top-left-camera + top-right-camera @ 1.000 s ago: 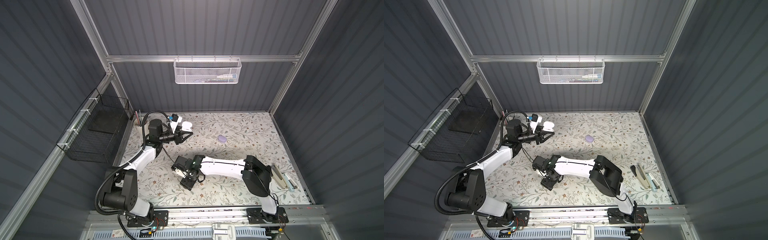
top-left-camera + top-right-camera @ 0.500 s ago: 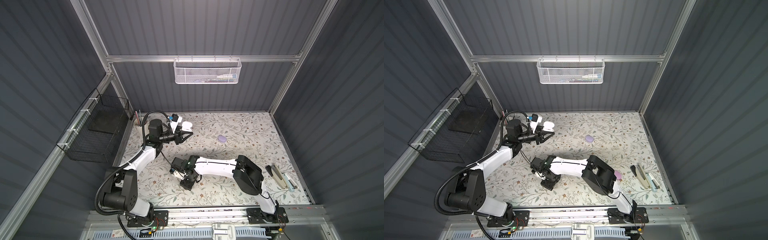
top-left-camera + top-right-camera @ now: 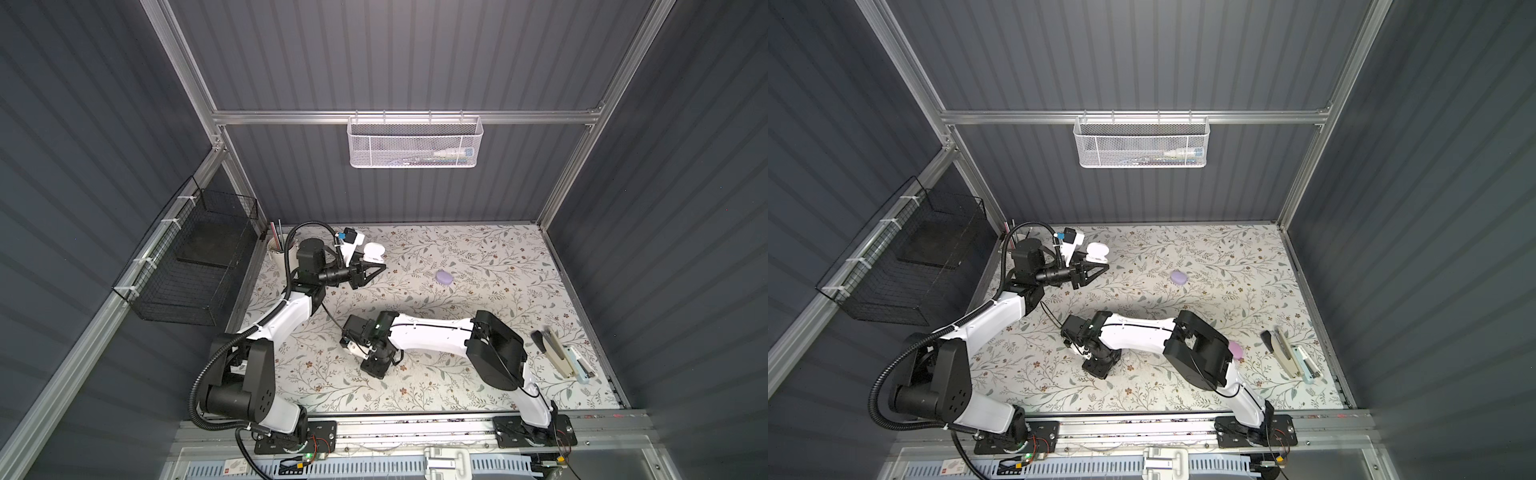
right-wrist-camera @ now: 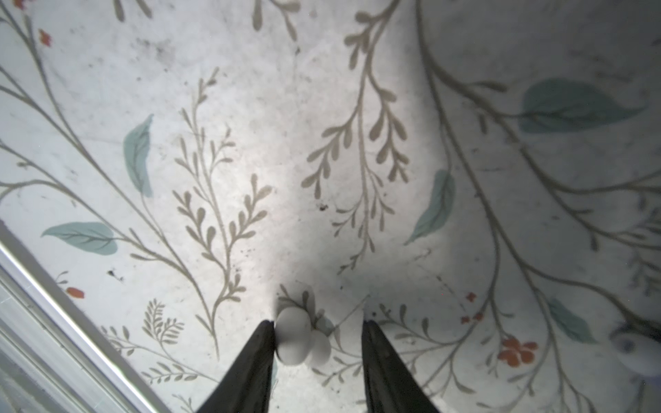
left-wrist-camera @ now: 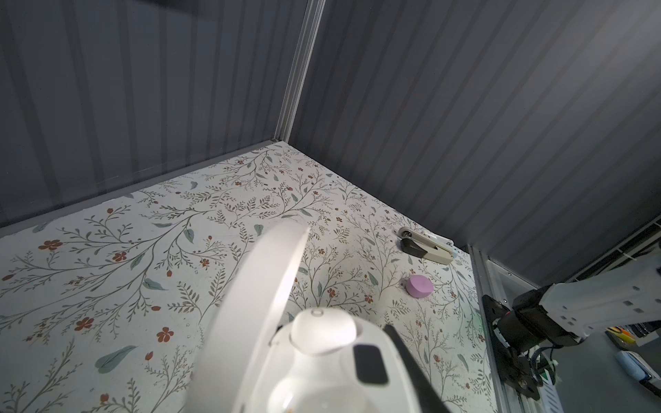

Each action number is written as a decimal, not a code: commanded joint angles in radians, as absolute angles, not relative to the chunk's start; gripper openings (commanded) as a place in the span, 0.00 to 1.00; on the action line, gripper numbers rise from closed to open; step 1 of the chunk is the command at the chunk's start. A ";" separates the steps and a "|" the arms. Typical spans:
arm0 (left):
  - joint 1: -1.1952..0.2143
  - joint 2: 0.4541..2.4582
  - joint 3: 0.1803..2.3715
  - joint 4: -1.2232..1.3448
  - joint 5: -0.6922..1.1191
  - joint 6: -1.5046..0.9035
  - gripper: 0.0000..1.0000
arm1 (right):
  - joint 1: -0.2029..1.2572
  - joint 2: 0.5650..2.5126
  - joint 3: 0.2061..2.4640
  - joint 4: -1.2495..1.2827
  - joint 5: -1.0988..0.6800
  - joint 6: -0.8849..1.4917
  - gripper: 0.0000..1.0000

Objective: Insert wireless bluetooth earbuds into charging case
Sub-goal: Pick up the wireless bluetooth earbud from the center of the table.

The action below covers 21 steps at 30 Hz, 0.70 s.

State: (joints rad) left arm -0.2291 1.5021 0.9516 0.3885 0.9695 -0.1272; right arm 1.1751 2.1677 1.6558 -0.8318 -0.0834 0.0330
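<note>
The right elbow (image 3: pixel 494 353) had shifted toward 9 o'clock; the right fingers (image 4: pixel 257 354), spread, straddled a loose white earbud (image 4: pixel 294 339) near 7 o'clock. The left fingers (image 5: pixel 411 372), at 10 o'clock, pinched the open charging case (image 5: pixel 322 379) holding one seated earbud (image 5: pixel 322 330).

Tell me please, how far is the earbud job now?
Done: one white bud seems seated in the open white charging case, held by the left gripper. In hand: the right gripper straddles a white earbud on the table, jaws apart. Left: grasp it and insert it; the lavender case and pink case lie shut.
</note>
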 commanded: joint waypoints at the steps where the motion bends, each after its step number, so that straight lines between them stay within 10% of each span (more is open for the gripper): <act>1: -0.222 1.512 0.976 0.393 0.995 -0.136 0.27 | 1.181 2.181 1.658 -0.851 -0.082 0.024 0.41; 21: -0.223 1.514 0.982 0.382 0.995 -0.133 0.26 | 1.187 2.173 1.639 -0.831 -0.092 0.070 0.23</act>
